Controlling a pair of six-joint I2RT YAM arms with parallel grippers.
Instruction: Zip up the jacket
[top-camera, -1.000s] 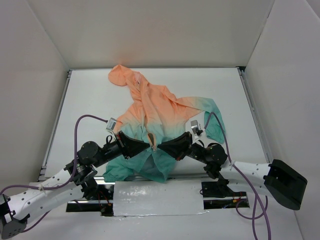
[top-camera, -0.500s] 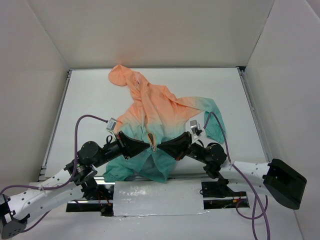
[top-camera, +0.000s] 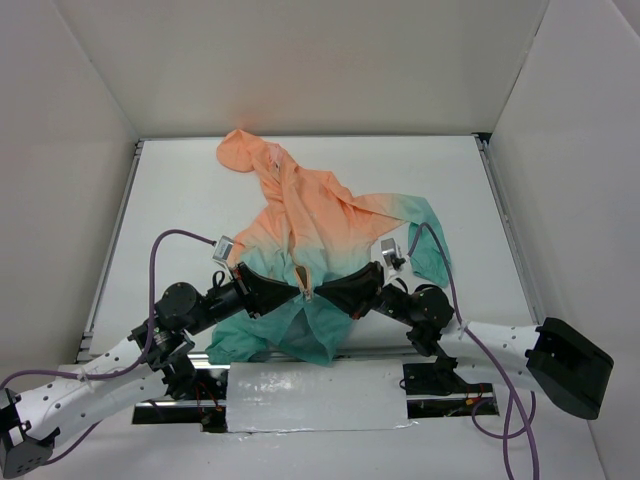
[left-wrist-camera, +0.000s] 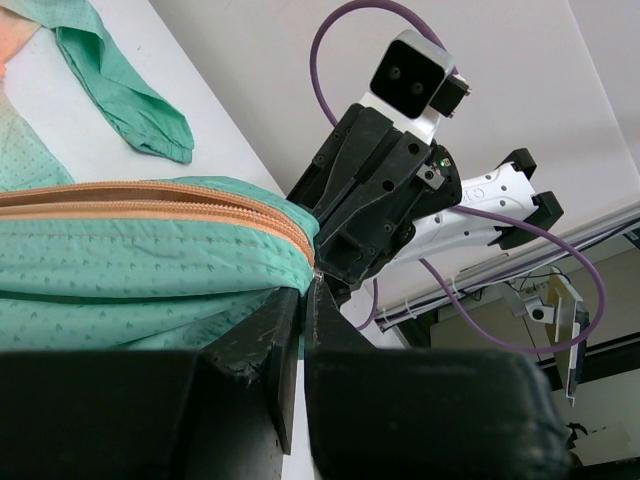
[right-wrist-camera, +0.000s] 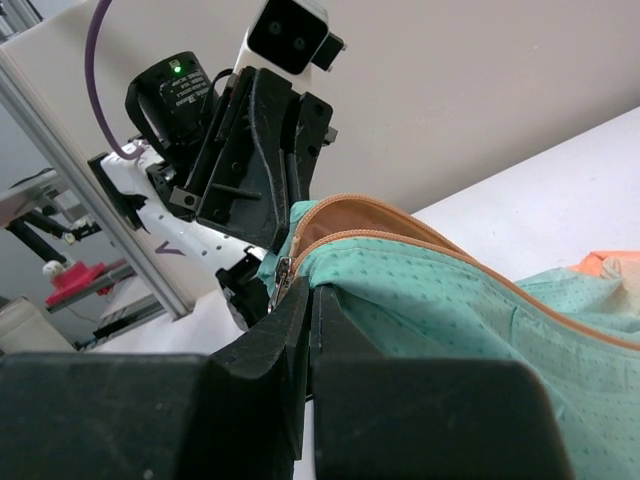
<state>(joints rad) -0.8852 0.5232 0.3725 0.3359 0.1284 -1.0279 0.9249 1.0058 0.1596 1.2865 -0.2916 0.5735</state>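
Fabric on your jacket (top-camera: 310, 225) is thin and dotted, peach fading to teal, rumpled on the white table (top-camera: 180, 190). Its orange zipper (left-wrist-camera: 150, 197) shows ribbed tape. Your arms stretch low toward the zipper's bottom end; left gripper (top-camera: 299, 288) and right gripper (top-camera: 319, 294) each pinch teal hem beside it.

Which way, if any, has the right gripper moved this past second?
No. The right gripper keeps its spot on the jacket, judged against the table's right rail.

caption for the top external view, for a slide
Left hand and right hand, both shut, pinch the jacket at its teal hem, either side of the zipper base.
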